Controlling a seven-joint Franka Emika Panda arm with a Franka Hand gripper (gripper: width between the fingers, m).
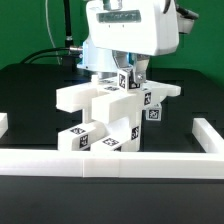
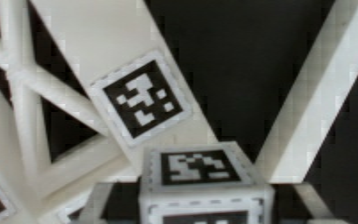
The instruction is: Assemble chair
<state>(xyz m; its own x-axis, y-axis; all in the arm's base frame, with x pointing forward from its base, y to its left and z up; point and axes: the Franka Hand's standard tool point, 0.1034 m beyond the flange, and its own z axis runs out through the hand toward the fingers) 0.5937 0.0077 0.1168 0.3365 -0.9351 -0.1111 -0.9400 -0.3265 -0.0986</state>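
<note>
The chair point(image 1: 105, 118) is a cluster of glossy white tagged parts standing at the table's middle, against the front border wall. My gripper point(image 1: 128, 72) comes down onto its top and is shut on a small white tagged block point(image 1: 128, 82). In the wrist view the block point(image 2: 197, 172) sits between my two dark fingers point(image 2: 115, 203), a tag on its upper face. Behind it are the white bars of the X-braced seat point(image 2: 87, 60), one carrying a tag point(image 2: 144, 98). The lower parts of the chair are hidden in the wrist view.
A long low white border wall point(image 1: 110, 166) runs along the front, with short sides at the exterior view's right point(image 1: 206, 135) and left point(image 1: 3, 122). The tabletop point(image 1: 40, 85) is black. Cables hang behind the arm point(image 1: 130, 30).
</note>
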